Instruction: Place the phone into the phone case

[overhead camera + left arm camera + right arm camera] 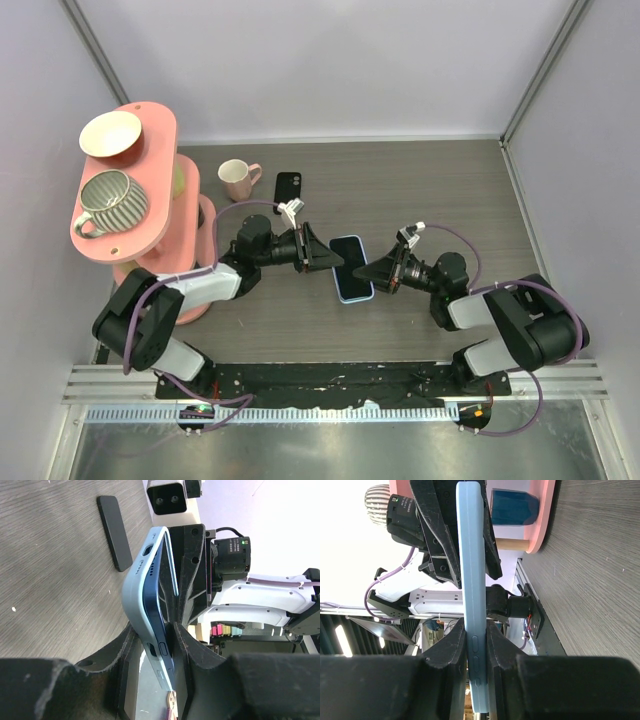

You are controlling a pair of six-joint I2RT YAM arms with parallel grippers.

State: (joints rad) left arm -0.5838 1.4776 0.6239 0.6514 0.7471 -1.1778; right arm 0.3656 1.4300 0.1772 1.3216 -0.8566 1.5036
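- A dark-blue phone, partly fitted in a light-blue case point(352, 268), sits mid-scene, screen facing up. It appears lifted clear of the wooden table point(450, 200) and is caught between two robot grippers that meet at it.
- The right gripper point(373, 272) reaches in from the right and pinches the phone's right long edge about midway. Its wrist view shows both fingers pressed flat on the phone's two faces, beside the side buttons.
- The left gripper point(324, 253) reaches in from the left onto the opposite long edge, a little toward the far end. Its fingers sit narrowly around the phone and appear to touch both faces, so it looks clamped too.
- A black phone-like thing point(288, 186) lies flat on the table, far and left of the phone and well apart from it. It is just right of a pink mug point(238, 178).
- Both long axes run roughly near to far, so phone and black thing are close to parallel.
- The case is held between both grippers, around the phone.
- Judgement: the phone has only to be pressed fully into the case already around it. The case's open side faces up.
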